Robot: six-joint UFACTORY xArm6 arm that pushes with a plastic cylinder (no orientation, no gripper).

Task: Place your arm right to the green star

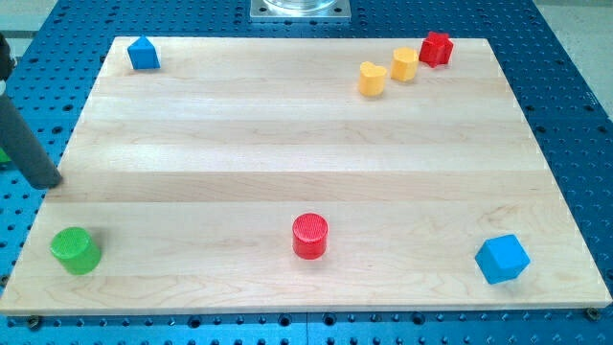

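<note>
My tip (50,182) rests at the wooden board's left edge, and the dark rod slants up from it to the view's top left. A small sliver of green (4,153) shows just left of the rod at the view's left edge, off the board. Its shape cannot be made out; the rod and the frame edge hide most of it. My tip is just to the right of and slightly below that green sliver. A green cylinder (75,250) stands on the board's bottom left corner, below my tip.
A blue house-shaped block (144,54) is at the top left. Two yellow blocks (373,79) (404,63) and a red block (436,48) cluster at the top right. A red cylinder (309,236) is at bottom centre, a blue cube (502,259) at bottom right.
</note>
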